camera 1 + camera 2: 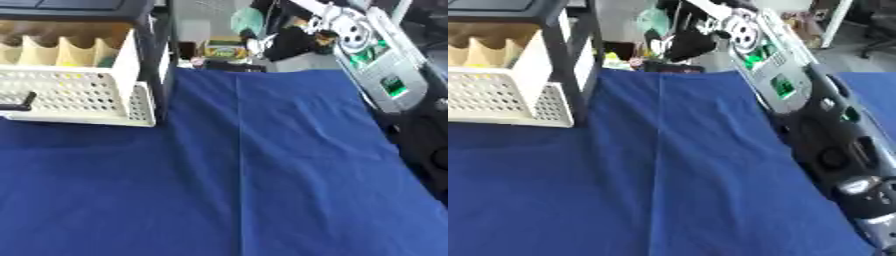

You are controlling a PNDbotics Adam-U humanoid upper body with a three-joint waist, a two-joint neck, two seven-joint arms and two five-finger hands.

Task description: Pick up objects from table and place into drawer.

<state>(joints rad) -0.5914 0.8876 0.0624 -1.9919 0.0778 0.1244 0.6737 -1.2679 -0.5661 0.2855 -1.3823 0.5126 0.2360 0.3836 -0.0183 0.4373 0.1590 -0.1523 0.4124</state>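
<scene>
Right hand (682, 46) dark beyond silver-and-black arm (773, 80), far right; open or closed, cannot tell. White perforated plastic drawer (79, 92) pulled open far left. Creased blue cloth (262, 175) across table; clutter beyond.

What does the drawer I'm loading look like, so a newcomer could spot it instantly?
Start at the blue cloth covering the table and go to its far left corner, where a dark-framed rack stands. The drawer sticks out of it toward you: a cream plastic bin with perforated walls, unlike the dark frame.
</scene>
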